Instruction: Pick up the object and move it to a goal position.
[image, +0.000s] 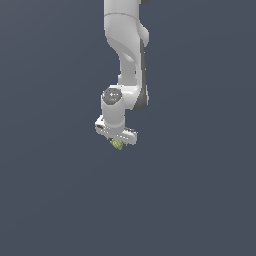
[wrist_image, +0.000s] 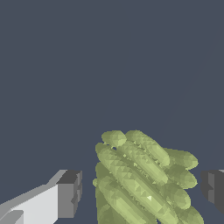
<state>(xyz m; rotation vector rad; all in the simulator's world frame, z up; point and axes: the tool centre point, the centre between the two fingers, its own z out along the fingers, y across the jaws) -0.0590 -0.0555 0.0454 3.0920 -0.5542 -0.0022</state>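
Observation:
The object (image: 117, 145) is a tiny yellow-green lumpy thing with ridged stripes, right under the white hand in the exterior view. In the wrist view the object (wrist_image: 140, 179) fills the space between the two dark fingertips. My gripper (wrist_image: 141, 190) straddles it, jaws apart. A narrow gap shows between each finger pad (wrist_image: 70, 194) and the object, so neither pad visibly touches it. In the exterior view the gripper (image: 118, 141) hangs from the upright arm at mid-picture, and its fingers are hidden behind the hand and the object.
A plain dark grey-blue surface (image: 200, 200) fills both views. No other objects, edges or goal marker show.

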